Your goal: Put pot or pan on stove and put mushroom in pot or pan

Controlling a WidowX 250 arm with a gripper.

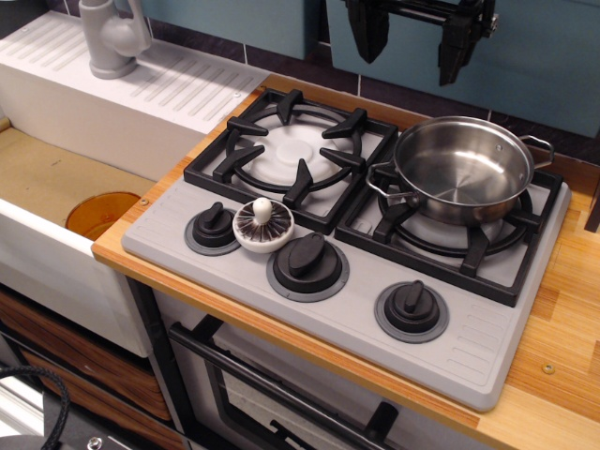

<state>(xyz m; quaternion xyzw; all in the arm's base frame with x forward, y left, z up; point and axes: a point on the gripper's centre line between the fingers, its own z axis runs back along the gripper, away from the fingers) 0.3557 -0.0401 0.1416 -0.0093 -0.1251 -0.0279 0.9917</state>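
The shiny steel pot (462,169) with two loop handles sits on the right burner grate of the grey stove (281,305), empty inside. The white mushroom (262,225) lies cap-down, brown gills and white stem up, on the stove's front panel between the left knob (214,228) and the middle knob (307,263). My gripper (415,42) hangs at the top of the view, high above the back of the stove, between the two burners. Its two black fingers point down, stand apart and hold nothing.
The left burner grate (291,155) over its white disc is bare. A right knob (412,308) sits near the front. A sink (56,183) with an orange bowl and a grey tap (112,37) lies to the left. Wooden counter (562,319) borders the stove on the right.
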